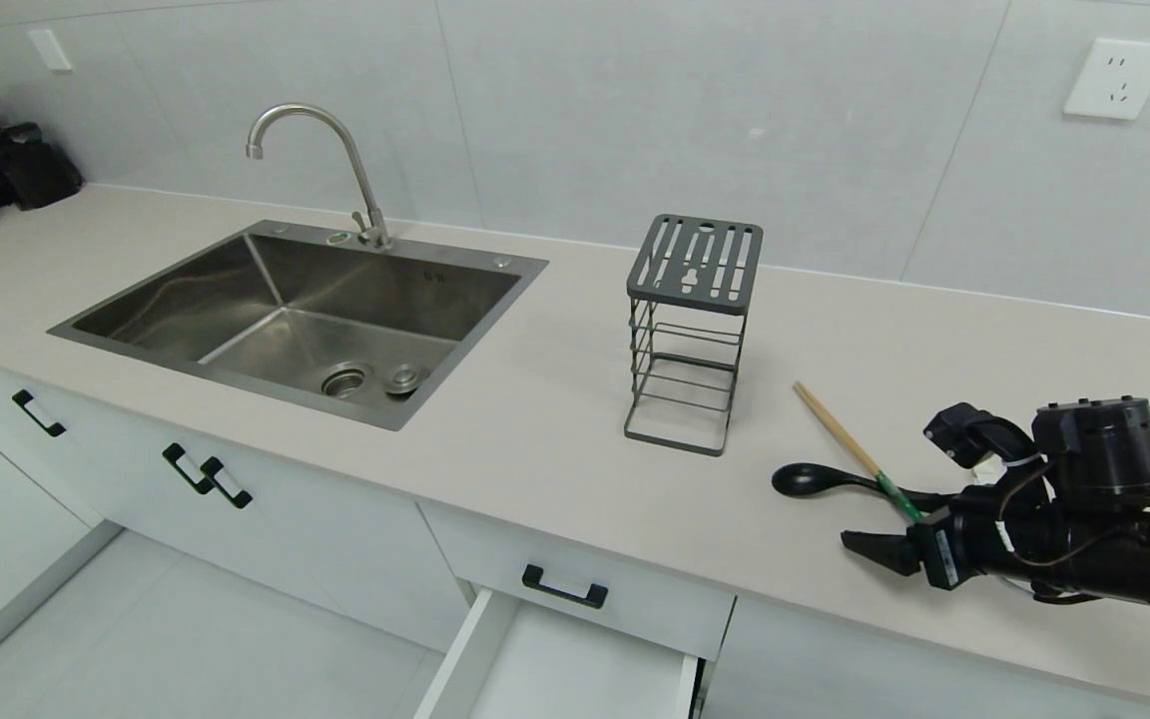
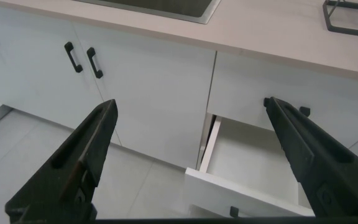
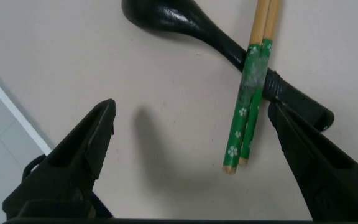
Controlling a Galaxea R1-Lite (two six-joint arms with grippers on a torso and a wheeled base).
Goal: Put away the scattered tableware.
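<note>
Right gripper (image 3: 191,158) is hovering low by chopsticks (image 3: 257,62) and spoon (image 3: 166,15), spread wide, empty; left gripper (image 2: 191,155) is gaping empty too.

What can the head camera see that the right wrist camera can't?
The head view adds the sink, the faucet, the wire rack and the open drawer under the countertop. The right wrist view adds tiny white flowers on the green ends of the chopsticks. Both show the black spoon with the chopsticks lying across its handle, and the open right gripper close to them.
</note>
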